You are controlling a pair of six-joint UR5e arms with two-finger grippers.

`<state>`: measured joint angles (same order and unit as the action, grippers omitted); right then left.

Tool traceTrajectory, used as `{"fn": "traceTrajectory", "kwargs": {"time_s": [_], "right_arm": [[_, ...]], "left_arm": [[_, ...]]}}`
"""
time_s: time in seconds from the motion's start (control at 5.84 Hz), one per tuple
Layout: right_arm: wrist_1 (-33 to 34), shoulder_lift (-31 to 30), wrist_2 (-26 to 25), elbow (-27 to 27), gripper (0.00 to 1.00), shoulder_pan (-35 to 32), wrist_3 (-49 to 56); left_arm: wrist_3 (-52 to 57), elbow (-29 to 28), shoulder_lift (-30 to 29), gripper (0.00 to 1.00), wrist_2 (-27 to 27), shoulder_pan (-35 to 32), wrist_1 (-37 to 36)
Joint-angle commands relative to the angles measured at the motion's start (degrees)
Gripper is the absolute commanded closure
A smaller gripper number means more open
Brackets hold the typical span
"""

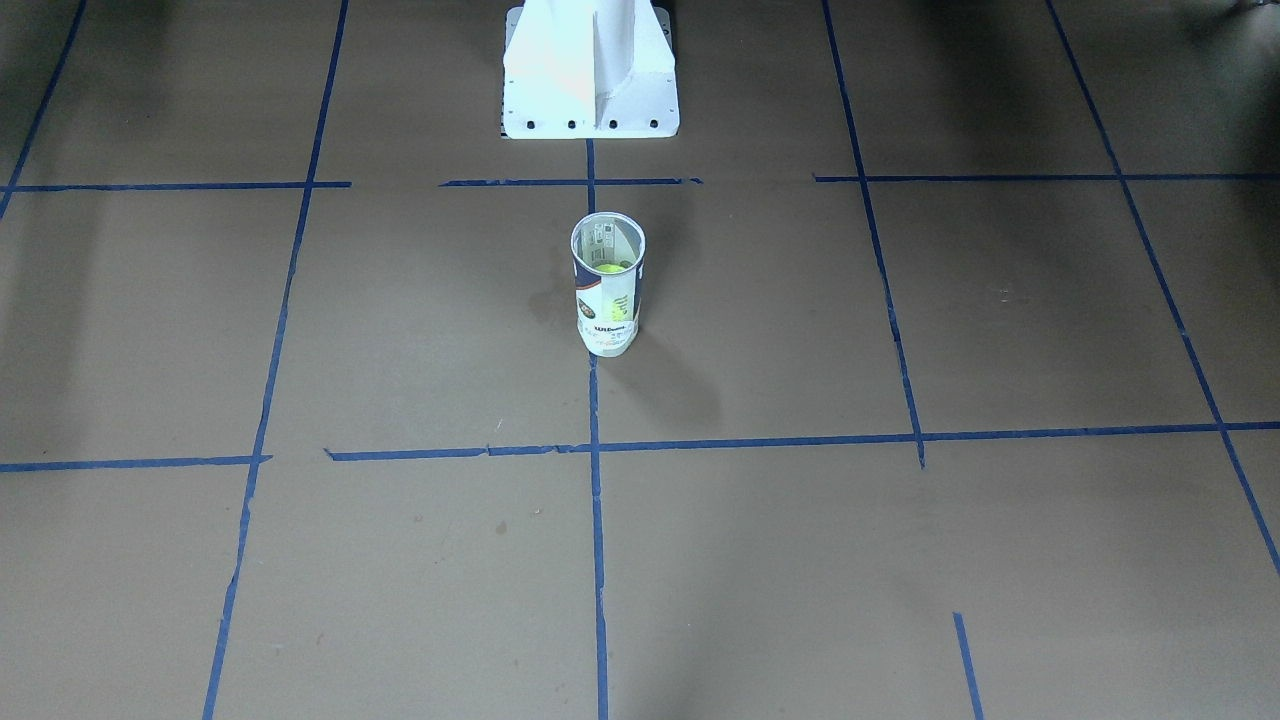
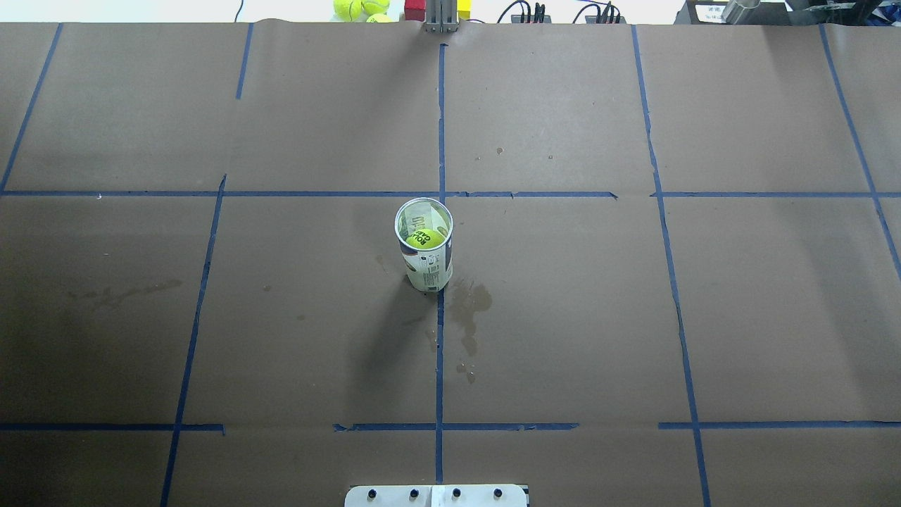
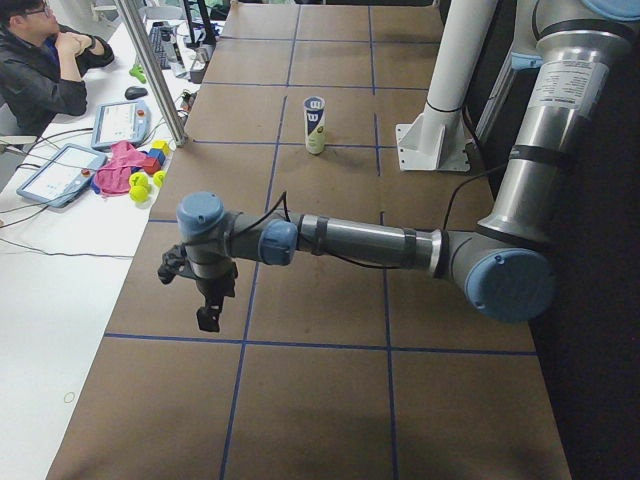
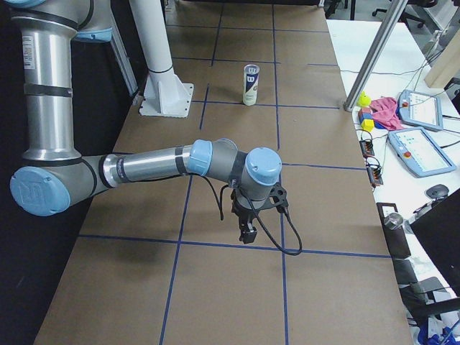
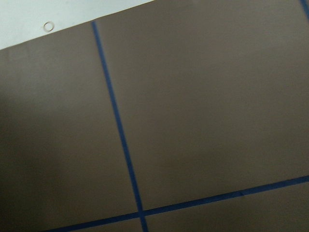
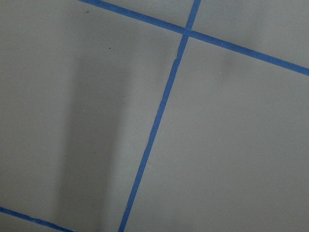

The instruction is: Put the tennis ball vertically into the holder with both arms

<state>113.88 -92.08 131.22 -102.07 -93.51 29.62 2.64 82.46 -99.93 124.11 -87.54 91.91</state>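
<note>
The holder (image 2: 424,246) stands upright at the table's middle, open end up, with a yellow tennis ball (image 2: 424,238) inside it. It also shows in the front view (image 1: 607,285), the left side view (image 3: 315,124) and the right side view (image 4: 250,84). My left gripper (image 3: 208,318) hangs over the table's left end, far from the holder; it is open. My right gripper (image 4: 248,233) hangs over the right end, also far off; it is open. Both wrist views show brown paper and blue tape.
The white pedestal base (image 1: 590,70) stands at the near edge. Blue tape lines (image 2: 440,338) grid the brown paper. Spare tennis balls (image 2: 359,8) and coloured blocks lie beyond the far edge. An operator (image 3: 45,60) sits at a side desk with tablets.
</note>
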Motion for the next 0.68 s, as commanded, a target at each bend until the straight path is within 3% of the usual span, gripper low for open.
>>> {"fn": "traceTrajectory", "kwargs": {"time_s": [0.0,0.17,0.51], "right_arm": [[-6.96,-0.29,-0.26,4.66,0.0,0.0,0.08],[-8.39,-0.29,-0.35,5.99,0.0,0.09,0.17],[-8.58,-0.29,-3.59,6.53,0.0,0.61,0.08]], "left_arm": [[0.88,0.42,7.26,0.0,5.19,-0.44,0.8],[-0.51,5.21,9.3,0.0,8.84,-0.61,-0.41],[-2.2,6.22,9.32,0.0,8.87,-0.26,-0.42]]}}
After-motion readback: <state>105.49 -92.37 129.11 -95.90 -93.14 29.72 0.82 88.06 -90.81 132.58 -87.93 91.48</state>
